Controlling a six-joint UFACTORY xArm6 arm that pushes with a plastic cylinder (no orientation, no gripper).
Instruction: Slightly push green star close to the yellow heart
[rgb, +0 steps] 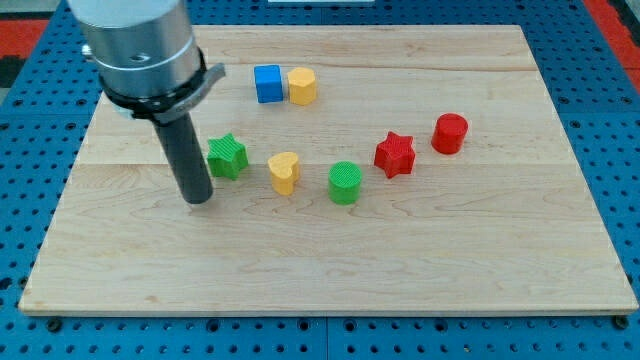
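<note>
The green star (227, 157) lies on the wooden board left of centre. The yellow heart (284, 171) lies a short gap to the star's right, slightly nearer the view's bottom. My tip (198, 199) rests on the board just to the lower left of the green star, close to it; I cannot tell whether the rod touches it. The rod rises from there toward the view's top left.
A green cylinder (345, 182) lies right of the yellow heart. A red star (395, 153) and a red cylinder (449, 133) follow to the right. A blue cube (267, 83) and a yellow hexagon block (302, 86) sit side by side near the top.
</note>
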